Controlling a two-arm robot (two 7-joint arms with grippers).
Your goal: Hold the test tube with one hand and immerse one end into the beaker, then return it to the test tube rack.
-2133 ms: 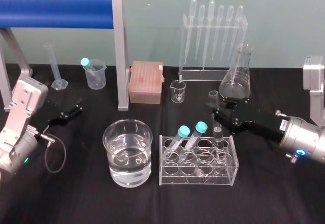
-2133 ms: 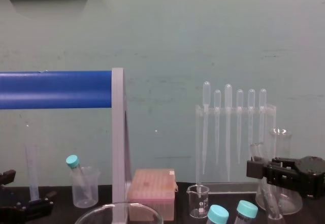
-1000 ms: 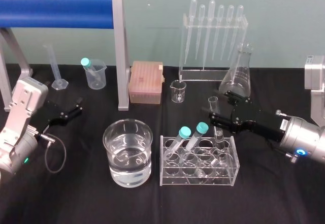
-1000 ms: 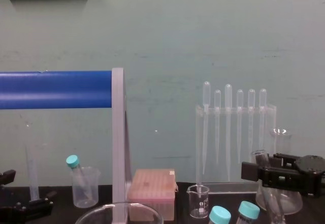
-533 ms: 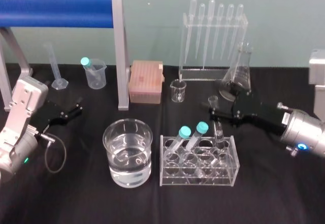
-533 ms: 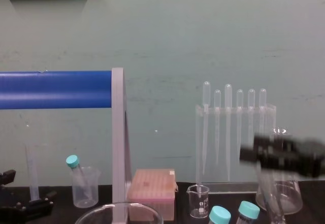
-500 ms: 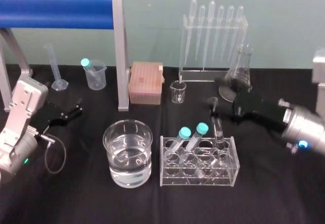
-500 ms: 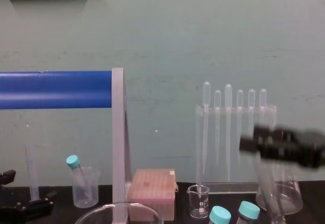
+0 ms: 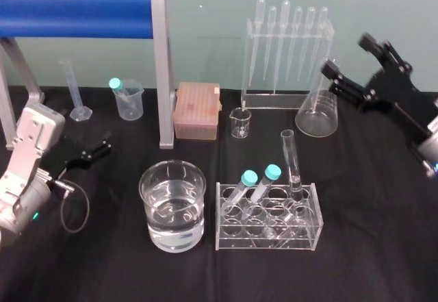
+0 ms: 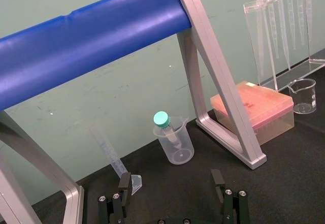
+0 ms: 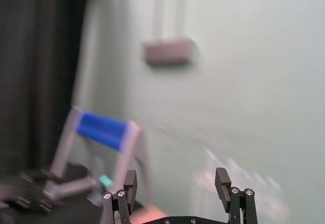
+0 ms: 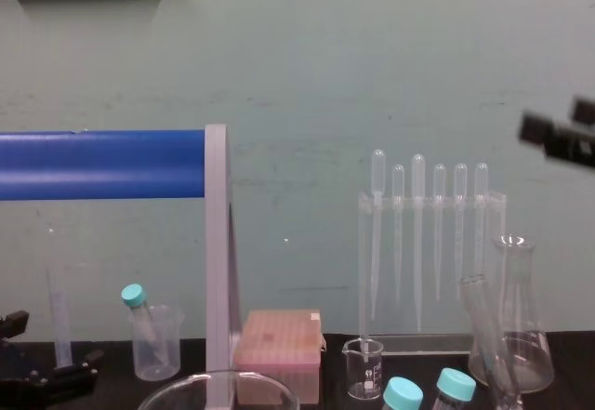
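The test tube [image 9: 293, 168] stands tilted in the right side of the rack [image 9: 268, 246], beside the beaker [image 9: 172, 206]. The right gripper [image 9: 345, 55] hangs high, its fingers wide apart and empty. The left gripper [image 9: 104, 144] is low at the left of the desk [image 9: 369, 247], its fingers apart and empty too.

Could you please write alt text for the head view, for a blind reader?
An uncapped test tube leans in a clear rack on a black table, free of both grippers. The open right gripper is high in the air at the right. A wide beaker of clear liquid stands left of the rack; the open left gripper is far left.
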